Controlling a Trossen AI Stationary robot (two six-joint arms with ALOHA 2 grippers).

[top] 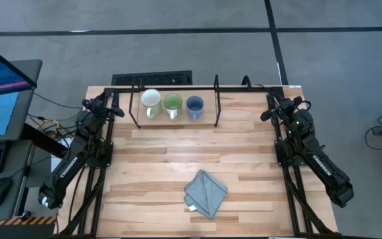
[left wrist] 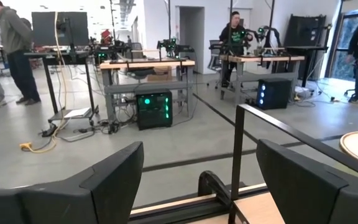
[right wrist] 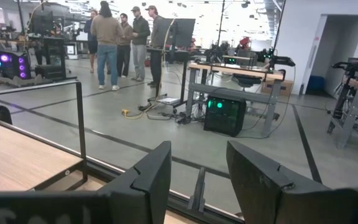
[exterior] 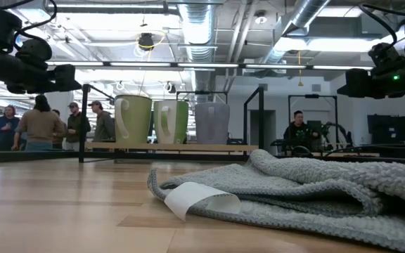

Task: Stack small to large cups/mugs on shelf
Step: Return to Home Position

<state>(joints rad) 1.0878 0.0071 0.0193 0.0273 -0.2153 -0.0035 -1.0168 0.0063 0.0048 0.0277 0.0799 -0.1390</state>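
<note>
Three mugs stand upright side by side on the shelf's wooden board at the table's far edge: an olive-green one, a green one and a blue-grey one. The low view shows them as the olive-green mug, the green mug and the blue-grey mug. My left gripper waits at the shelf's left, level and open, holding nothing. At the shelf's right, my right gripper is also level, open and without a load.
A folded grey-blue cloth with a white tag lies on the table's near middle. The shelf's thin black posts rise close ahead of both grippers. People stand in the room beyond the table.
</note>
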